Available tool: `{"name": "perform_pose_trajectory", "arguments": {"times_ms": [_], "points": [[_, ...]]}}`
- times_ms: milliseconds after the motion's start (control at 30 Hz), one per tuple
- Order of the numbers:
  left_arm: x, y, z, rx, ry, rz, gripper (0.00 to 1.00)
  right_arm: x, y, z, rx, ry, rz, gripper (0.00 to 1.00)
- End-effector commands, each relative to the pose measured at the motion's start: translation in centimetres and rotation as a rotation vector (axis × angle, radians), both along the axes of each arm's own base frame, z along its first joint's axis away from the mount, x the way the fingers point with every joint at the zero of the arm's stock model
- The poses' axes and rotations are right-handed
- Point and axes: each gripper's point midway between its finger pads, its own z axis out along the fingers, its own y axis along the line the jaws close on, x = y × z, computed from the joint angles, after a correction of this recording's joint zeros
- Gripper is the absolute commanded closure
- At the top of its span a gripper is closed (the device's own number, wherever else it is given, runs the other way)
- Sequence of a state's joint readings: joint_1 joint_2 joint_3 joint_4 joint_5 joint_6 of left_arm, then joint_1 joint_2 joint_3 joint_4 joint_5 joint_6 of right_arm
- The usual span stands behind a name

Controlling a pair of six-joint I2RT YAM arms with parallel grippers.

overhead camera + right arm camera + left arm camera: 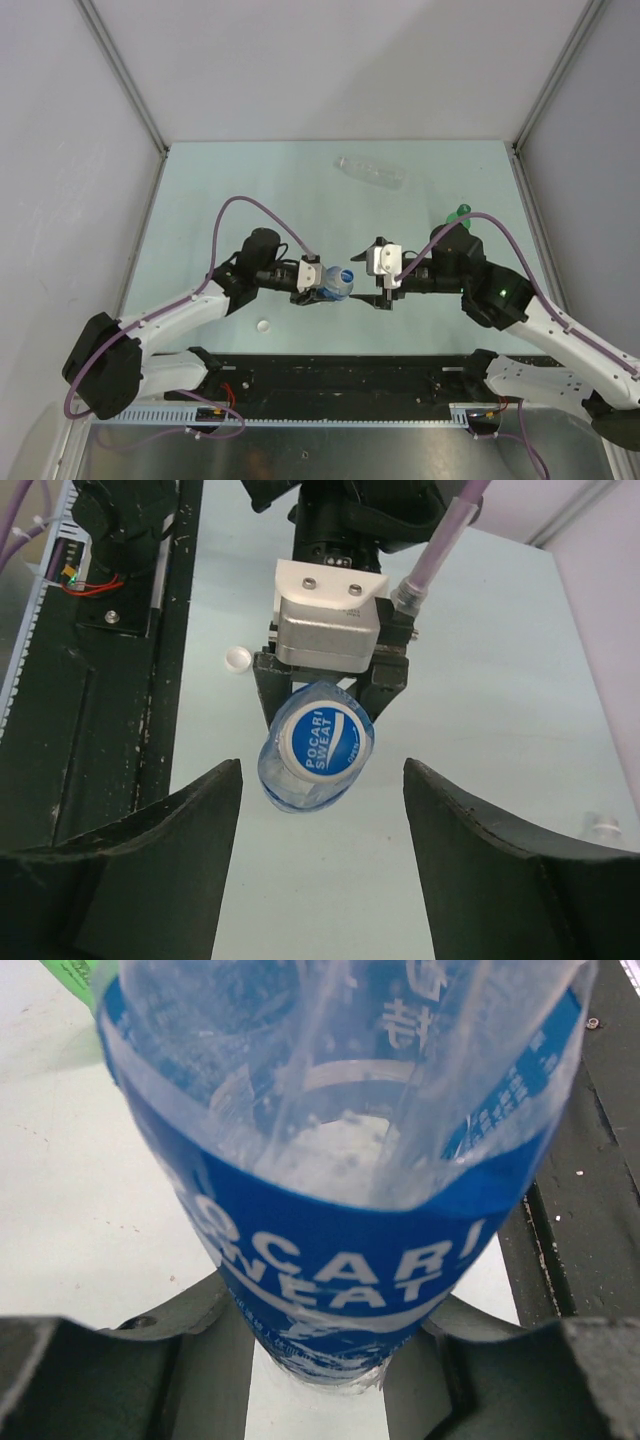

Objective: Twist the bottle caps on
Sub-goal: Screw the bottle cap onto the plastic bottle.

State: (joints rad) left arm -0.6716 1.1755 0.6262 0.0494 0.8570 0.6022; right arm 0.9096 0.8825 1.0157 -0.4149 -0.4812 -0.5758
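My left gripper [318, 283] is shut on the clear bottle with the blue label [338, 281], holding it roughly upright above the table with its neck pointing up. In the left wrist view the fingers [190, 1360] press both sides of the bottle [340, 1210]. A white cap with a blue top [322, 742] sits on the neck. My right gripper [372, 272] faces that cap a short way off. It is open, and its fingers [150, 860] stand wide apart with nothing between them. A loose white cap [263, 325] lies on the table near the left arm.
The clear unlabelled bottle [370, 172] lies on its side at the back of the table. The green bottle [458, 213] shows partly behind the right arm. A black rail [340, 375] runs along the near edge. Grey walls close in the left, right and back.
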Motion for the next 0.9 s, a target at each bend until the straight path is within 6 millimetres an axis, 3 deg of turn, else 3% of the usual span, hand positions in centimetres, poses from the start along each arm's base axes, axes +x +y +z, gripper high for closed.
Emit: {"name": "perform_pose_trajectory", "arguments": {"times_ms": [0,700,867], "points": [[0.3,-0.5,2.1,-0.038,-0.048,-0.032,1.00,-0.4,1.2,1.5,0.066,0.004,0.055,0.31],[0.5,-0.5,2.8,-0.043,-0.068,-0.029,1.00,-0.4,1.8,0.8,0.056,0.048,0.067,0.59],[2.1,-0.6,4.1,-0.051,-0.086,0.058,1.00,0.3,1.8,-0.2,0.028,0.091,0.020,0.70]]}}
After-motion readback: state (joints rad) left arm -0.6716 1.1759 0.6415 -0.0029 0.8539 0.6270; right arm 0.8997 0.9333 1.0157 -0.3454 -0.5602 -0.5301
